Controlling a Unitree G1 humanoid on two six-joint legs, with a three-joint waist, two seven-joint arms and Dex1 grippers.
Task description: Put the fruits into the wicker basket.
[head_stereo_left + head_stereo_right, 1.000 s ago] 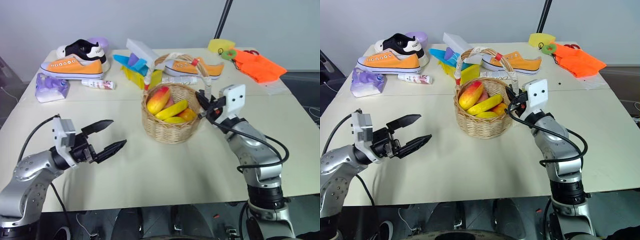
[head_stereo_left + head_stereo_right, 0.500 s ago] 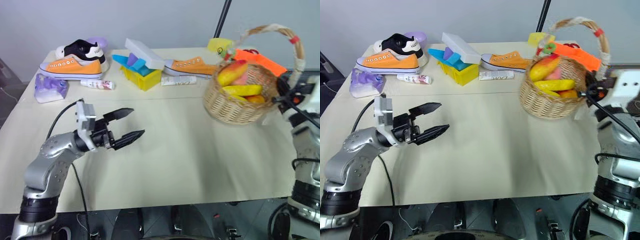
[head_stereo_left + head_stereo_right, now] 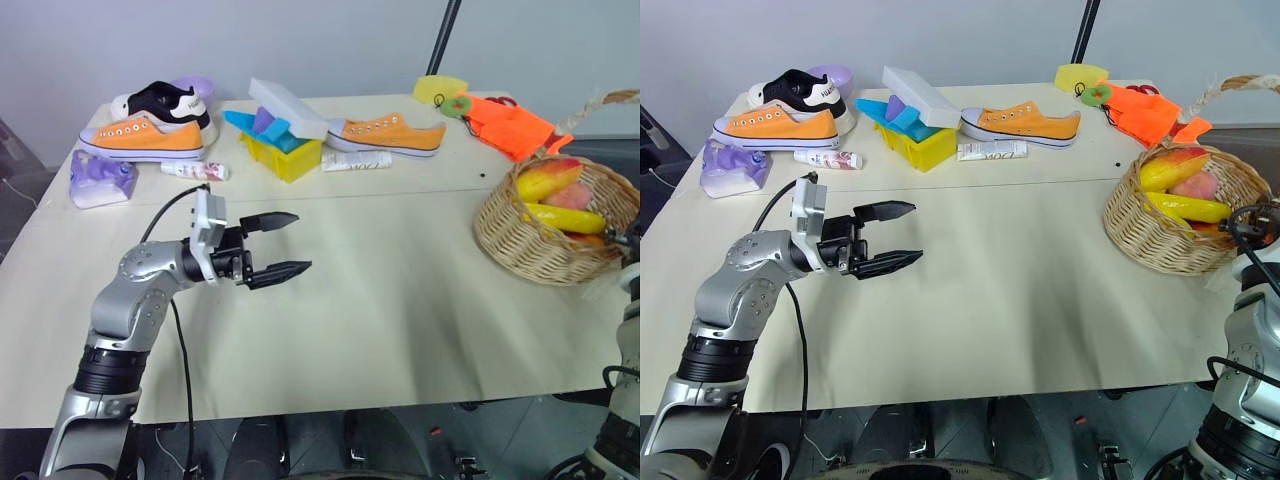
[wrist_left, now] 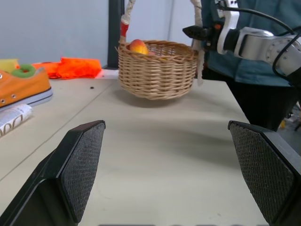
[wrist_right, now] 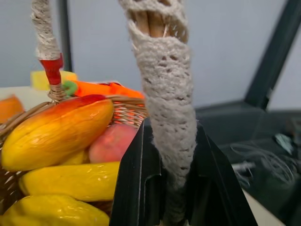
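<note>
Since a second before, the wicker basket [image 3: 1175,215] had travelled from the middle of the table [image 3: 1020,300] out to its right edge, carried by the right arm, while the left gripper [image 3: 895,237] had pushed further in over the tabletop.

On the far left sat an orange sneaker [image 3: 140,135] with a black-and-white shoe behind it, and a purple packet [image 3: 100,178] just nearer. The left gripper hovered above the bare table, its two black fingers [image 3: 268,220] spread wide apart and grasping nothing, pointing right toward the basket, which was well apart from them. Behind it at the far side stood a yellow tray [image 3: 285,155] with blue pieces and a white box, then a second orange sneaker [image 3: 385,133] with a white tube [image 3: 355,160] beside it, and orange cloth [image 3: 515,125] far right.

The basket hung at the right edge, seemingly just off the surface, holding the mango [image 5: 56,132], the peach [image 5: 110,141] and the banana [image 5: 70,181]. The right gripper [image 5: 171,188] was clenched on the white-wrapped handle [image 5: 164,94], which ran up between its fingers, the fruits lying just to the left of them.
</note>
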